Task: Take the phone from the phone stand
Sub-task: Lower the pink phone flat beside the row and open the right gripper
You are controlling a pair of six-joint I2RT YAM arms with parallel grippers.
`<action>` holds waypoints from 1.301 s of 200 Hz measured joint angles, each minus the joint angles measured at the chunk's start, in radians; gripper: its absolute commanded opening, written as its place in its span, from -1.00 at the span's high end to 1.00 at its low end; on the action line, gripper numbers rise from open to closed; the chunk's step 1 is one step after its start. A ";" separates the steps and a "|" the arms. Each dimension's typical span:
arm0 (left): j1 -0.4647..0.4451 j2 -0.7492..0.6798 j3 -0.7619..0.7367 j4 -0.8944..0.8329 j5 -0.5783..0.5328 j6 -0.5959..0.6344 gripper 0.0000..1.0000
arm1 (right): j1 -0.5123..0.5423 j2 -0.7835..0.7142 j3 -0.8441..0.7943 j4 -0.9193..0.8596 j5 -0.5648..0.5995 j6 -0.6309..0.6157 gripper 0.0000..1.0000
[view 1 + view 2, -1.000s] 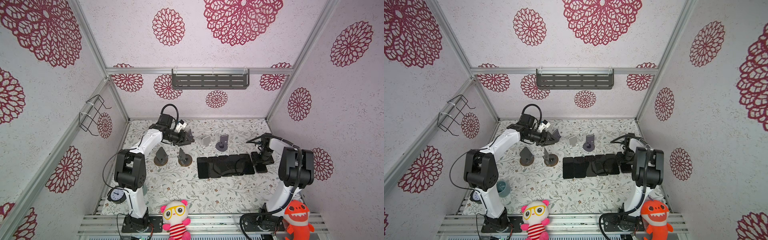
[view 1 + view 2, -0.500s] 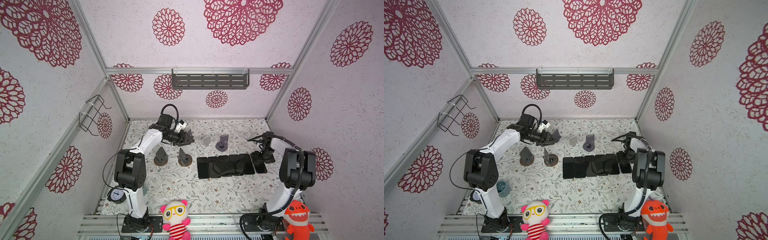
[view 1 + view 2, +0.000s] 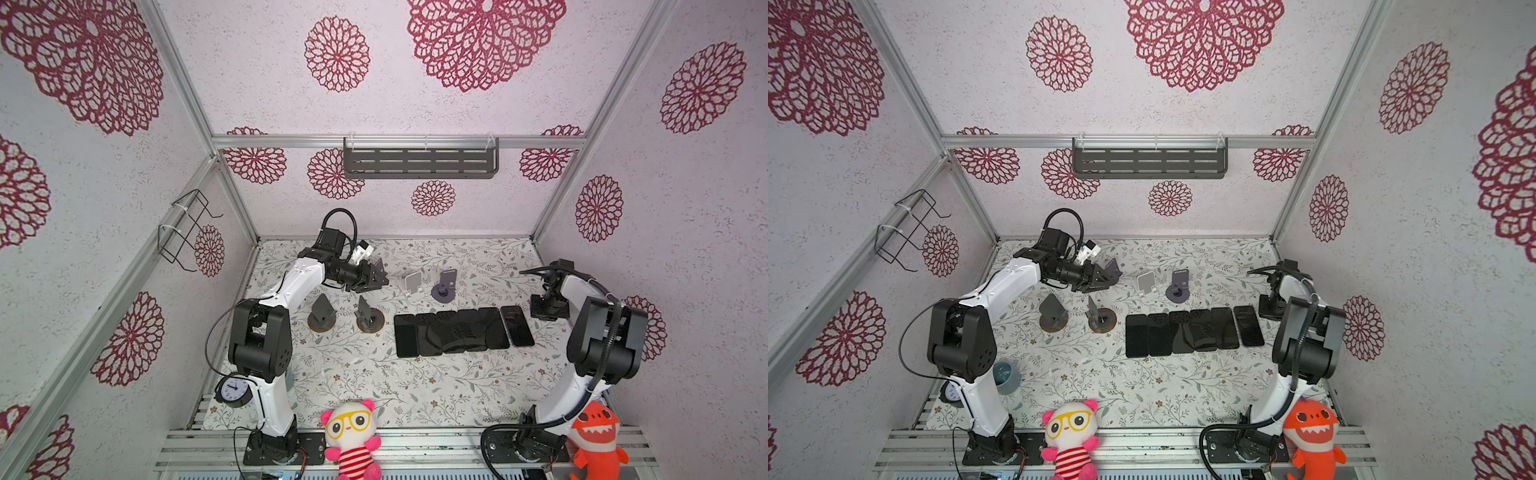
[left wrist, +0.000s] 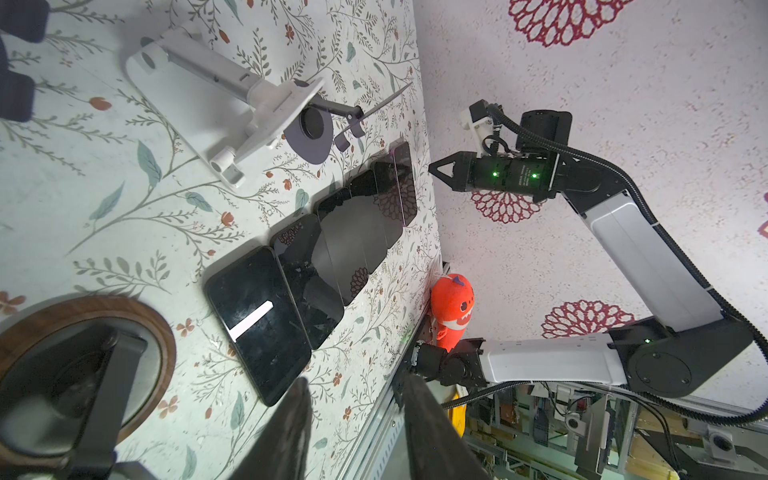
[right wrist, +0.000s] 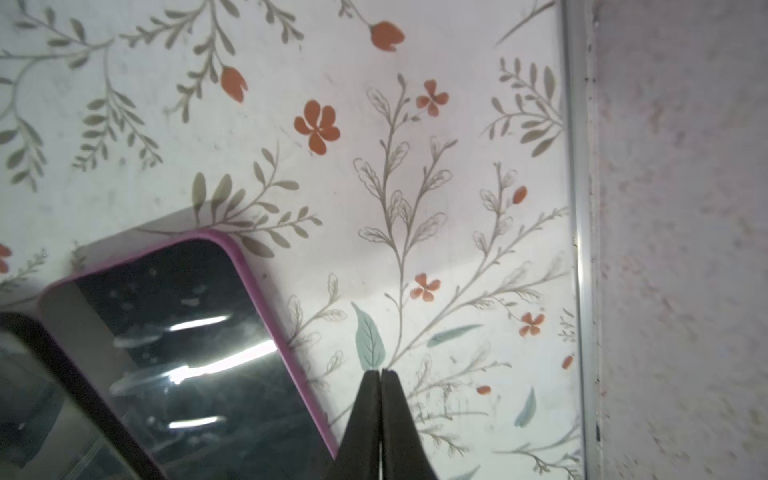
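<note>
At the right end of the phone row, the right gripper has just closed, empty, beside the pink-rimmed phone, flat on the table. Stands all bare, so removal looks done. The left gripper is half-open, w/o load.

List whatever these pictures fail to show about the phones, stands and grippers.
- Right gripper: too small and dark in both top views to see how its fingers stand.
- Purple-cased phone: cut off by the right wrist view's edges.
- Row of phones: reflections blur the middle borders in both top views.
- Purple stand: partly behind the white stand in the left wrist view.
- Wood-based stand: blurred, cut by the frame edge there.
</note>
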 measured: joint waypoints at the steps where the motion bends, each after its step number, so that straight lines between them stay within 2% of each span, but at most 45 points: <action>1: 0.000 0.000 0.000 0.000 0.000 0.000 0.18 | 0.000 0.001 -0.001 0.002 0.000 0.000 0.88; 70: 0.002 -0.003 0.000 -0.010 -0.003 0.007 0.18 | 0.020 0.040 -0.034 0.054 -0.004 0.008 0.83; 260: 0.012 -0.005 0.000 -0.012 -0.003 0.010 0.19 | 0.153 -0.013 -0.113 0.092 0.034 0.042 0.79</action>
